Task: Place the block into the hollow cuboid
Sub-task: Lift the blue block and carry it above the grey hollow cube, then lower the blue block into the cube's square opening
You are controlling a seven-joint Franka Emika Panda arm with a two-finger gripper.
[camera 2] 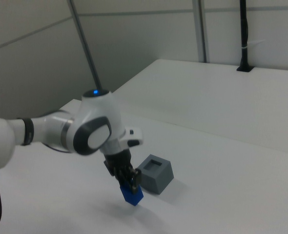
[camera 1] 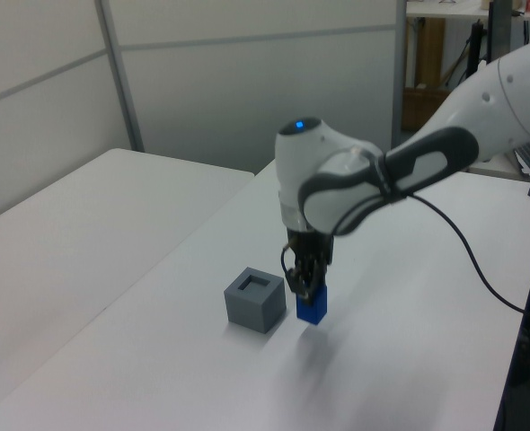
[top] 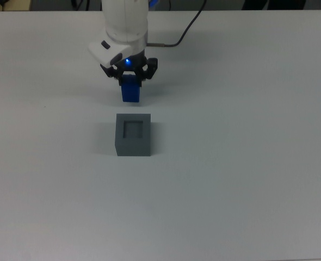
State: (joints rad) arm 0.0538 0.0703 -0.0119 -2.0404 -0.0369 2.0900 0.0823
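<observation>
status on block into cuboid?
Done: the gripper is shut on the block, which hangs off the table with its shadow below it in the left view. In hand: carrying it; it is beside the hollow cuboid, not over it. Left: centre it above the recess, which shows nothing inside, lower and release.

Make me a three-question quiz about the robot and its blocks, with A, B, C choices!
1. Where is the block?
A. inside the hollow cuboid
B. in the gripper, lifted off the table
C. on the floor

2. What colour is the hollow cuboid?
A. grey
B. red
C. yellow

3. What is in the hollow cuboid's recess?
A. a ball
B. the block
C. nothing

Answers: 1 B, the right view shows the block in the fingers with a gap beneath; 2 A, plainly grey; 3 C, the top view shows it bare.
</observation>
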